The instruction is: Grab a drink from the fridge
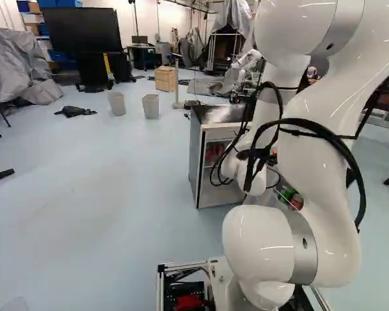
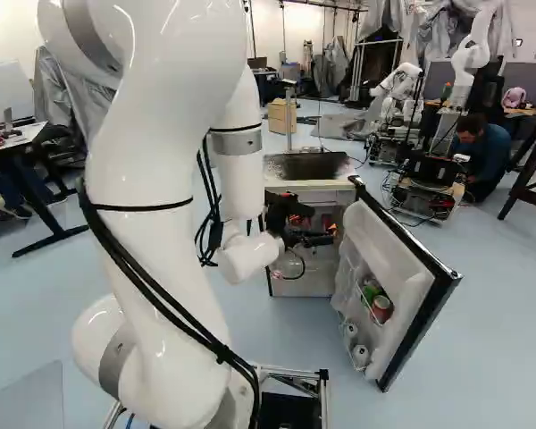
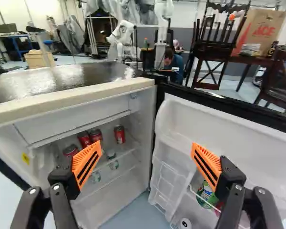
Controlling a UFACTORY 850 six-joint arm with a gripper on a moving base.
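End effector (image 3: 147,156) apart, holding nothing. Fridge (image 3: 144,125) open; red cans (image 3: 95,136) on shelf (image 3: 126,152) inside, ahead. Can nearest door (image 3: 119,134) stands off from others: likely easiest take. Expect modest weight if full, stiff but thin wall, maybe slick with condensation. Suggest mid-height side pinch, moderate force; hard squeeze could dent.
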